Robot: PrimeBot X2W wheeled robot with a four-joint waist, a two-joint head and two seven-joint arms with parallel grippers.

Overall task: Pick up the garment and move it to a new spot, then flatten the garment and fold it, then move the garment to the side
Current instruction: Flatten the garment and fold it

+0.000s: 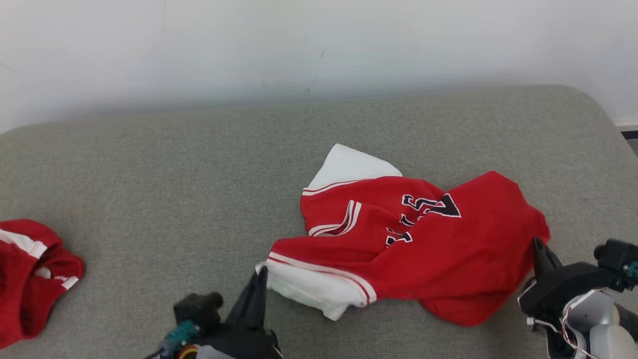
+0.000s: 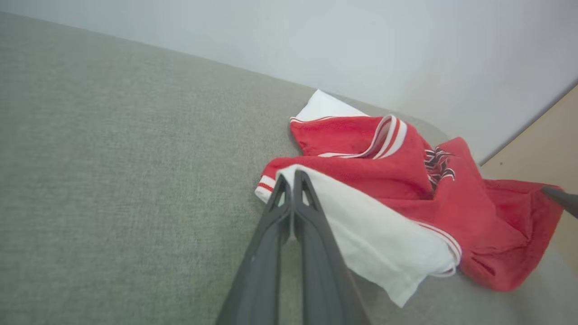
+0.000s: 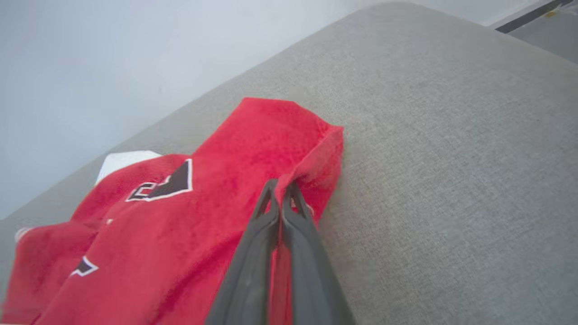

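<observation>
Left gripper [image 1: 261,273] is clamped tight on the white sleeve corner at the near left of the garment [image 1: 423,249], fingers pressed together with cloth between the tips in its own wrist view [image 2: 291,179]; right gripper [image 1: 538,245] is likewise closed, pinching the red hem at the garment's right edge [image 3: 280,186]; so both ends are held. The garment lies crumpled, right of centre on the grey cushion [image 1: 174,174], number side up, folds bunched through the middle. Judging by that, flattening is only just being set up; the fold and the move to the side are not done, and whether this is already its new spot I cannot tell. A second red garment [image 1: 30,274] sits at the far left edge, well apart. Both arms reach in low from the near side, left fingers pointing away, right fingers angled away and leftward.
</observation>
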